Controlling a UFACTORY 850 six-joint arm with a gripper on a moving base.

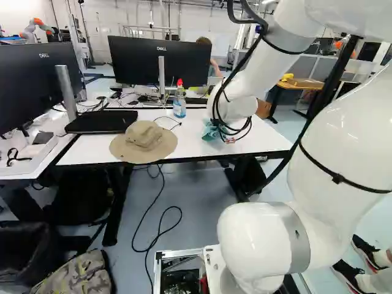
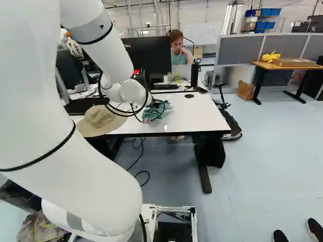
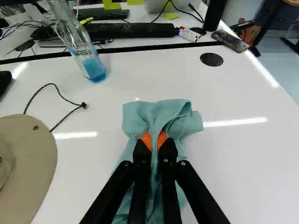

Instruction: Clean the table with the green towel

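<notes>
Clock directions are taken from the gripper, twelve being straight ahead along its fingers.

Item: one black gripper [image 2: 157,104], two fingers with orange pads [image 3: 146,140], closed in and grasping a bunched fold of cloth between them, one pad on each side.

Item: one green towel [image 3: 138,114], bluish in tone, pinched near its middle. A rumpled, folded part spreads just beyond the fingertips, from eleven to one o'clock, its wider side toward one; a longer part runs back toward six, beneath the fingers and out to either side of them. Place: over the white top of the table [image 2: 197,118], near its front edge. Contact beneath the folds: partly hidden.

Item: one tan brimmed hat [image 1: 144,138], on the table, at nine o'clock, apart from the towel; brim at the front edge.

Item: one thin black cord [image 3: 70,101], loosely curved, at ten o'clock, between hat and bottle.

Item: one clear bottle [image 1: 179,104] with red head and blue liquid, upright, at eleven o'clock.

Item: one black disc [image 3: 211,59], in the tabletop, at one o'clock.

Item: one black keyboard [image 3: 131,30], at twelve o'clock, past the seam in the work surface.

Item: one marker pen [image 3: 188,34], whitish, near the keyboard's end, at half past twelve.
</notes>
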